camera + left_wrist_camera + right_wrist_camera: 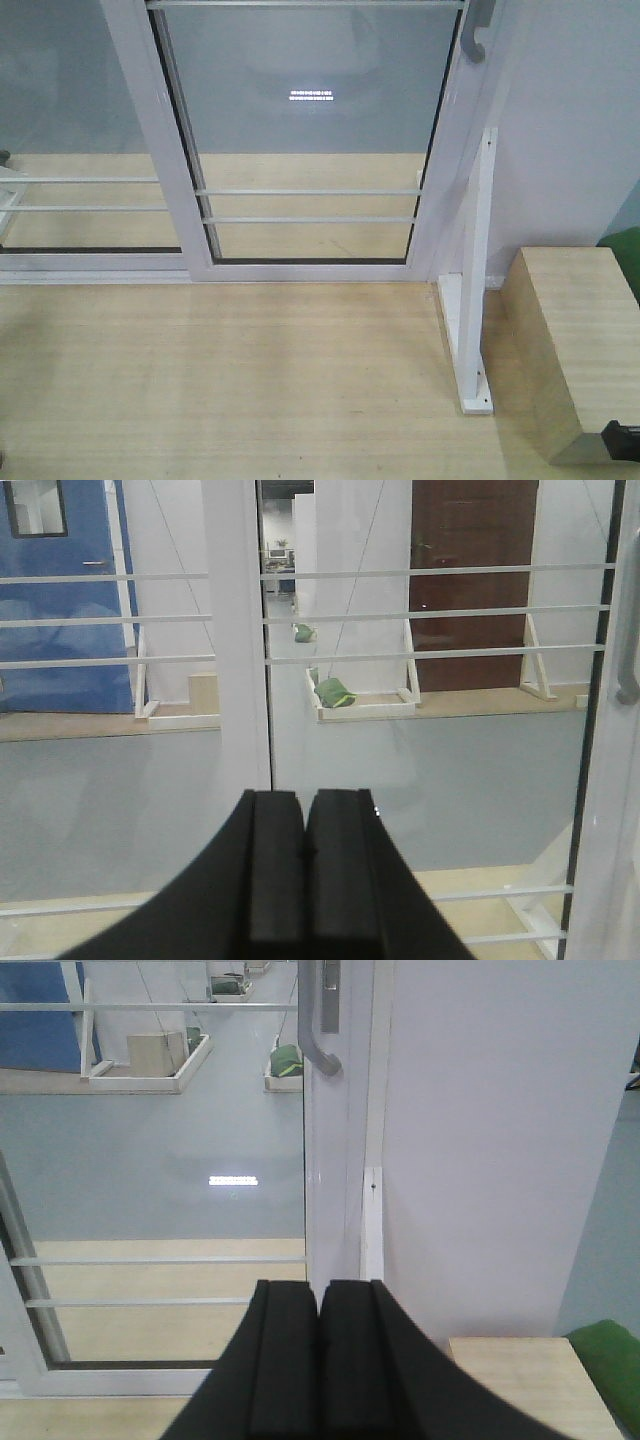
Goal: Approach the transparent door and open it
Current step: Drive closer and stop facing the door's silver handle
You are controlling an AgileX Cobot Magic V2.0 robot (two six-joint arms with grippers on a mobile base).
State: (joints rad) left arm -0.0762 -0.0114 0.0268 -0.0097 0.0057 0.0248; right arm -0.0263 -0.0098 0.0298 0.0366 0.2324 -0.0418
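Note:
The transparent door [310,110] fills the middle of the front view: clear glass in a white frame with thin white bars low down. Its curved grey handle [478,35] shows at the top right edge. In the right wrist view the handle [318,1035] and its lock plate [330,990] hang above and ahead of my right gripper [319,1288], which is shut and empty, apart from the door. My left gripper [304,798] is also shut on nothing and faces the door glass [430,740], with the handle [628,670] at the far right.
A second white-framed glass panel [70,100] without a handle stands to the left. A white wall [490,1140] meets the door's right edge, with a white floor bracket [472,300]. A wooden box [570,340] and something green [625,250] sit at the right.

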